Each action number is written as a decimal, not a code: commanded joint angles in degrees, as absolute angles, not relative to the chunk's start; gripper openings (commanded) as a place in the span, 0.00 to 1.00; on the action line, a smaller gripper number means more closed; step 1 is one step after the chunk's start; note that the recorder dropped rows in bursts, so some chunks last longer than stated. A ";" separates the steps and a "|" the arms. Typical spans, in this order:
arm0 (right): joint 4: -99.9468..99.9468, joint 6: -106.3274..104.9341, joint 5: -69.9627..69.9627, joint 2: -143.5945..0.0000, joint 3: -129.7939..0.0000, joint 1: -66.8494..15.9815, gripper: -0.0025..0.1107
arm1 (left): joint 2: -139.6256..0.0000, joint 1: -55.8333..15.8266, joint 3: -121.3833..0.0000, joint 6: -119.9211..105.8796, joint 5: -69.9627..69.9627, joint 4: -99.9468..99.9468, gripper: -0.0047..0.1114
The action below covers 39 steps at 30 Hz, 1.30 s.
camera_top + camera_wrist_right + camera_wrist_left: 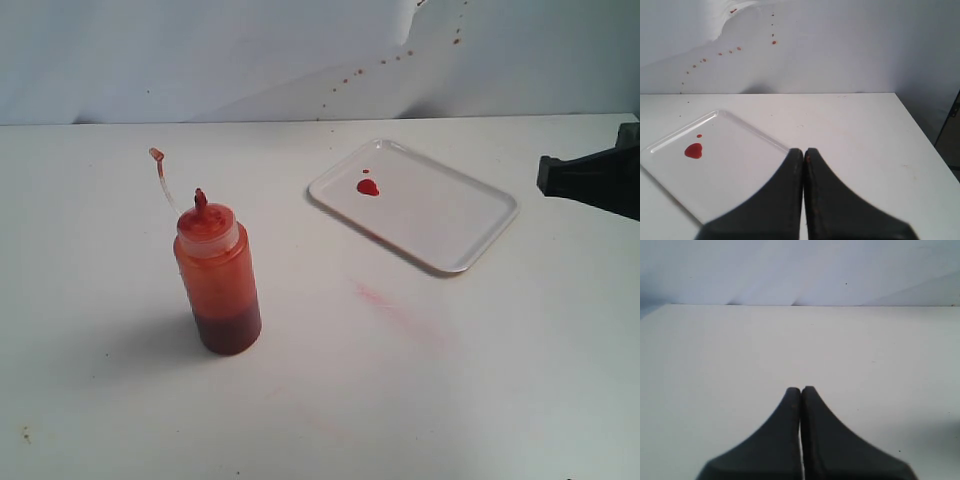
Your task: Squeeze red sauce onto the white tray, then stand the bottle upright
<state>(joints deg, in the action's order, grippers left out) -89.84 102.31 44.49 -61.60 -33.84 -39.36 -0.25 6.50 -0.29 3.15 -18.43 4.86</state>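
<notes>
Red sauce (368,187) is being contained within the white tray (450,225); the bottle (218,280) is being rested upright, well apart from it. Left gripper (801,390), right gripper (803,151) are being held closed, empty: task judged done.

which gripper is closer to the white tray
Right. The right gripper is held above the table, to the right of the white tray. The left gripper is over table with no tray in its view.

Your left claw (801,390) and right claw (804,151) are matte black, smooth, broad-based and narrowing to rounded tips.
</notes>
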 commanded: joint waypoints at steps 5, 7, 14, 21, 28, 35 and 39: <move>-89.91 102.61 45.23 -61.57 -33.78 -39.21 0.02 | 0.00 6.74 0.00 5.62 -18.26 4.85 0.04; -89.91 102.61 45.23 -61.57 -33.78 -39.21 0.02 | 0.00 6.74 0.00 5.62 -18.26 4.85 0.04; -89.91 102.61 45.23 -61.57 -33.78 -39.21 0.02 | 0.00 2.37 0.00 5.59 -18.26 4.85 0.04; -89.91 102.61 45.23 -61.57 -33.78 -39.21 0.02 | 0.00 2.00 0.00 5.59 -18.26 4.85 0.04; -89.91 102.61 45.23 -61.57 -33.78 -39.21 0.02 | 0.00 2.04 0.00 5.48 -18.26 4.85 0.04; -89.91 102.61 45.23 -61.57 -33.78 -39.21 0.02 | 0.00 2.04 0.00 5.48 -18.26 4.85 0.04; -89.91 102.61 45.23 -61.57 -33.78 -39.21 0.02 | 0.00 2.04 0.00 5.48 -18.26 4.85 0.04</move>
<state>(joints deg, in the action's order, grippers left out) -89.84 102.31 44.49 -61.60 -33.84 -39.36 -0.25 2.38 -0.29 5.15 -18.43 4.86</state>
